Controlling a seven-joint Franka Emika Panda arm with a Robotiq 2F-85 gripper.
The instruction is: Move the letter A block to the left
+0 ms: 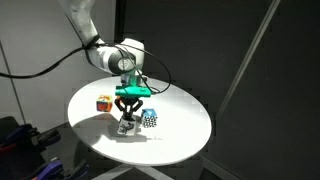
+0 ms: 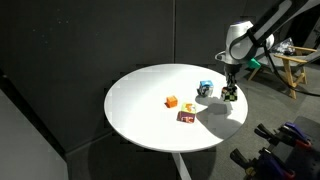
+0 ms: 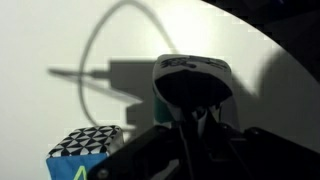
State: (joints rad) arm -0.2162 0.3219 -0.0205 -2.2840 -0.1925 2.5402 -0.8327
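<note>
Hangs with the gripper [image 1: 128,109] nearly shut on the black letter block [image 1: 126,126], near the table [image 1: 186,130] edge and just beside the blue checkered cube [image 1: 150,118], so probably needs carrying left still raised before any drop.
</note>
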